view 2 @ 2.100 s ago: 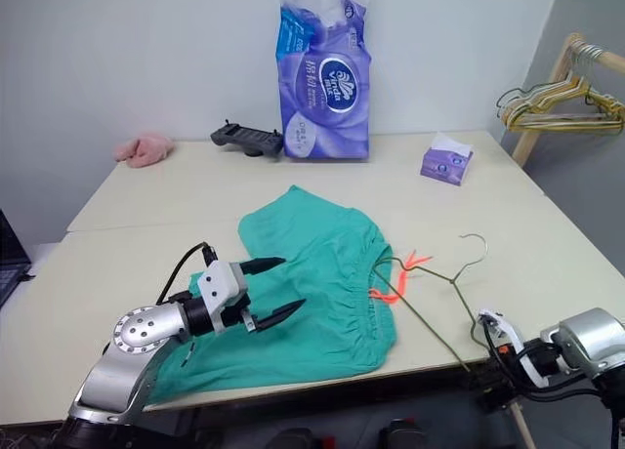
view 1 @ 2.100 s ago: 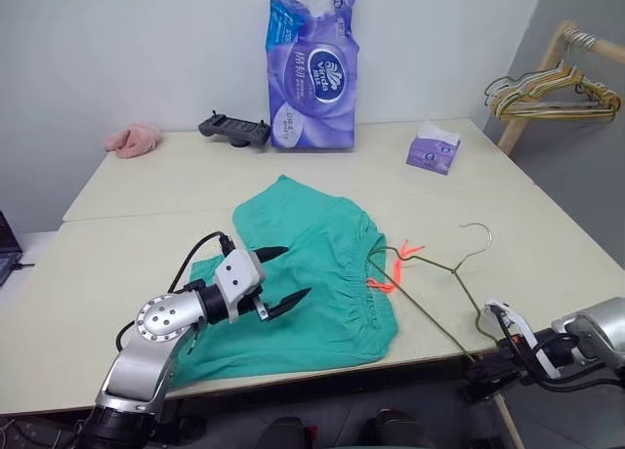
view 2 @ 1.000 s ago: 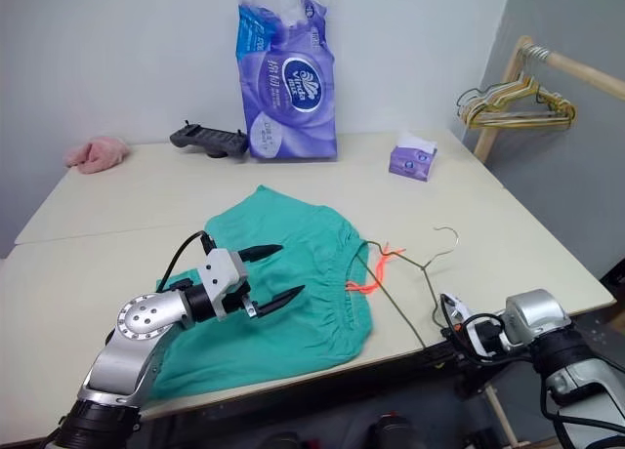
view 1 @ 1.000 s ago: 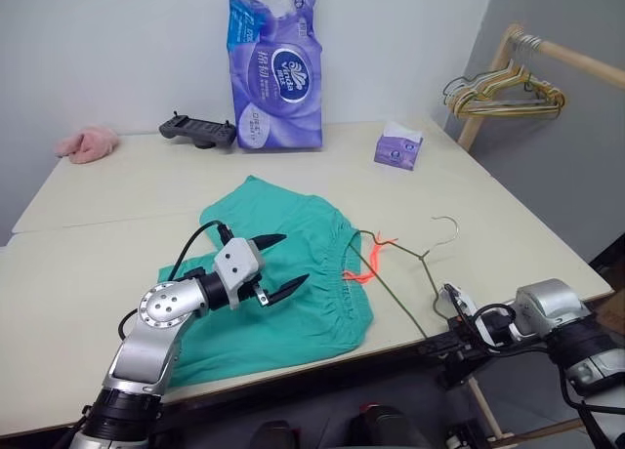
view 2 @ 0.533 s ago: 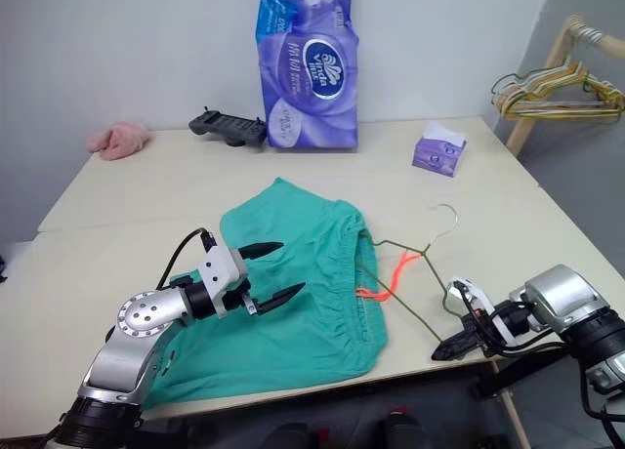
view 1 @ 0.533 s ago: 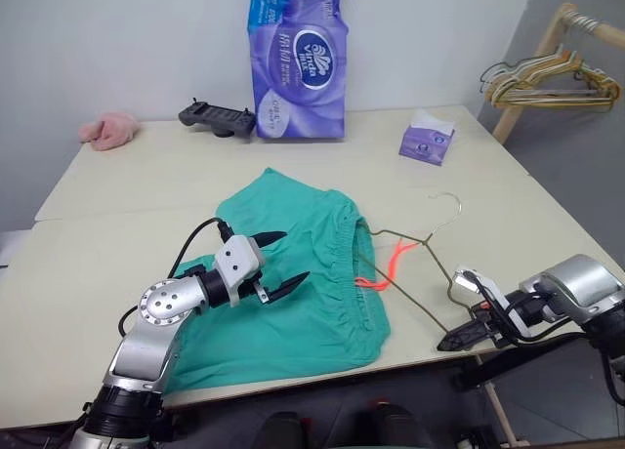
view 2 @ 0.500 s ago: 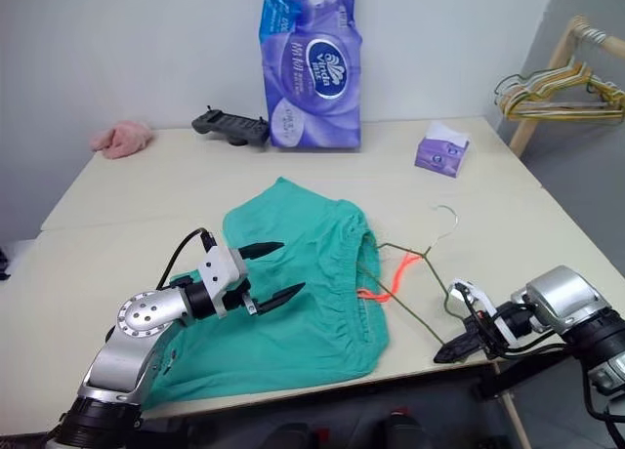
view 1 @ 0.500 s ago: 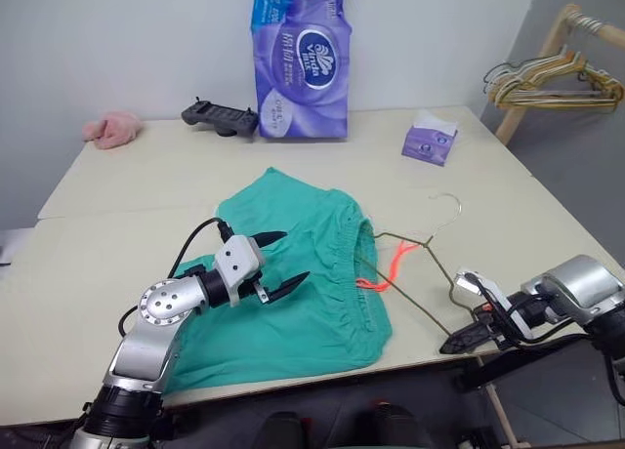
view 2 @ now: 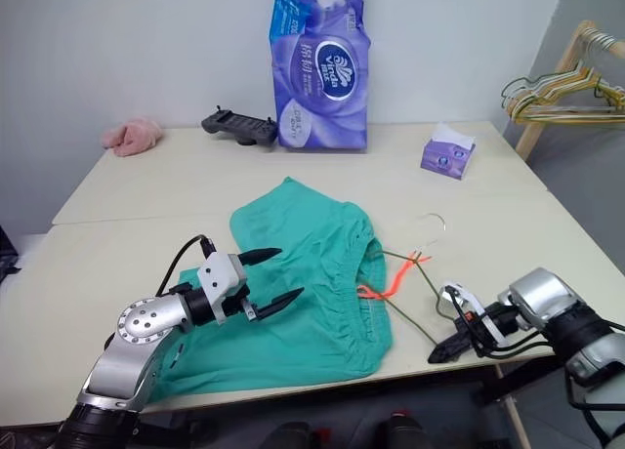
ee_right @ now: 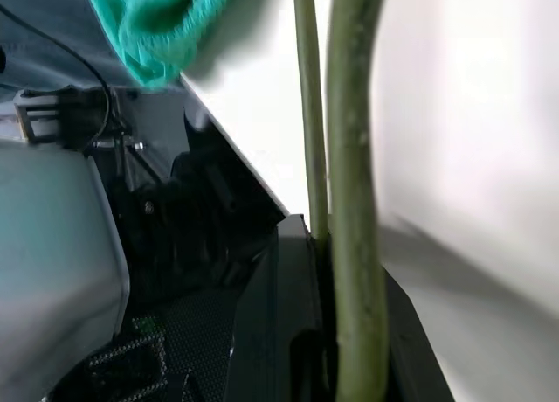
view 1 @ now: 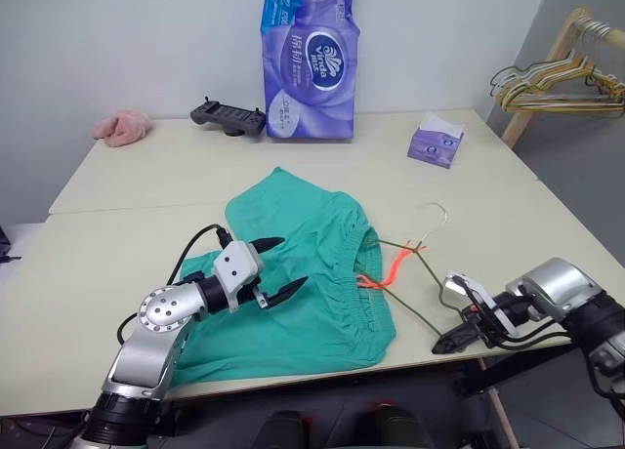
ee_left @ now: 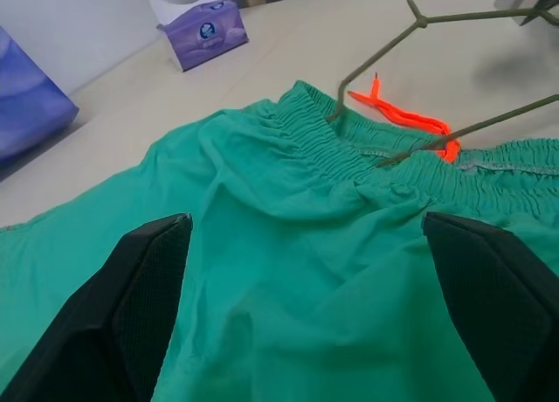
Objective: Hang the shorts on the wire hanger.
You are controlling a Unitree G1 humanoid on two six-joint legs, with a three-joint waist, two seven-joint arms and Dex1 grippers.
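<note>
Teal-green shorts spread flat on the near half of the cream table, waistband toward the right with the orange-red drawstring trailing off it; above the fabric, left gripper hovering with fingers spread wide and nothing between them. Dark wire hanger lying beside the waistband, one corner apparently tucked into the elastic, its near corner pinched tight in the right gripper at the table's front edge. Farther back, a purple tissue pack, a small tissue box, a black controller and a pink cloth.
</note>
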